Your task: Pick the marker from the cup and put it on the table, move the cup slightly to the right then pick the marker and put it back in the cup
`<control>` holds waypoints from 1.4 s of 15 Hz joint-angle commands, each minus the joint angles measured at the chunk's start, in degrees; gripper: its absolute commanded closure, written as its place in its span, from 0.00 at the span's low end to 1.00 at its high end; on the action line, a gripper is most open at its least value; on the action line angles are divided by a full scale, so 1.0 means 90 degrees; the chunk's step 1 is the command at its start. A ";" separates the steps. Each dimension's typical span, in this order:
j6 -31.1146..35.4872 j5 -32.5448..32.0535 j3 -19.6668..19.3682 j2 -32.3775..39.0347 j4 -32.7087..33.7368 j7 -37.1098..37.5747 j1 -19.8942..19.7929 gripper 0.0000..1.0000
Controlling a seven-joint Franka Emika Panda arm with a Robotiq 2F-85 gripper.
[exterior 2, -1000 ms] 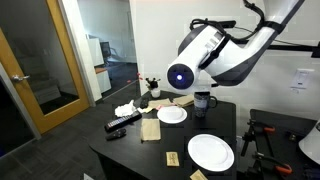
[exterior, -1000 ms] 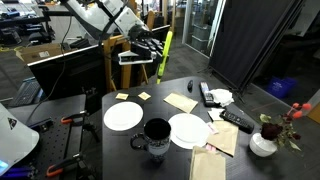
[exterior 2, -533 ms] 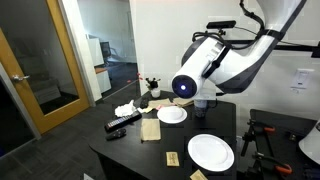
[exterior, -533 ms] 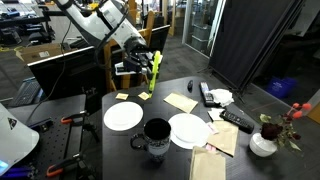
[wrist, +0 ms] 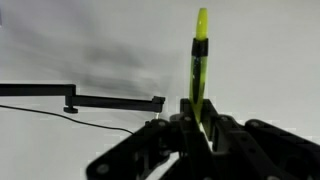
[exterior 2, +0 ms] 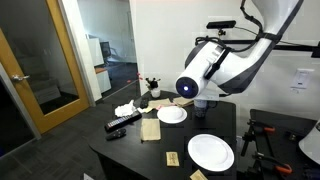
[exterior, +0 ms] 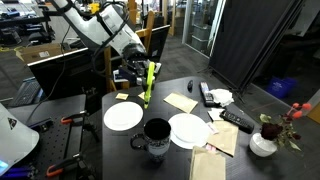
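My gripper (exterior: 141,72) is shut on the yellow-green marker (exterior: 147,82), which hangs nearly upright with its tip well above the far part of the dark table (exterior: 190,88). In the wrist view the marker (wrist: 198,60) sticks up between the black fingers (wrist: 198,125). The dark mug (exterior: 156,137) stands near the front between two white plates, well apart from the gripper. In an exterior view the arm's body hides the gripper and the marker; part of the mug (exterior 2: 203,100) shows behind the arm.
Two white plates (exterior: 123,116) (exterior: 188,130) flank the mug. Pale yellow sticky notes (exterior: 144,96), paper pieces (exterior: 181,102), remotes (exterior: 206,94) (exterior: 236,121) and a white vase with red flowers (exterior: 264,142) lie on the table. A clamp stand (exterior: 90,100) sits beside the table's edge.
My gripper has moved down and in over the table with the marker in it. The marker has gone from tilted to nearly upright, still well above the tabletop.
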 commanded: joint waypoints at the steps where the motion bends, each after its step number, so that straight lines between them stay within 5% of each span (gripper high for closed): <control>1: -0.0016 0.0002 -0.0039 0.0061 0.0008 0.0087 -0.0128 0.96; 2: -0.0016 0.0004 0.0017 0.0036 0.0007 0.0000 -0.0094 0.96; 3: -0.0015 0.0004 0.0014 0.0054 0.0007 -0.0001 -0.0105 0.86; 7: -0.0014 0.0004 0.0028 0.0077 0.0007 -0.0001 -0.0095 0.86; 8: 0.0031 -0.0049 -0.0003 0.0112 0.0030 0.0127 -0.0121 0.96; 16: 0.0069 -0.0510 -0.0217 0.0530 0.0194 0.1042 -0.0295 0.96; 21: 0.0132 -0.0705 -0.0251 0.0665 0.0659 0.0793 -0.0437 0.96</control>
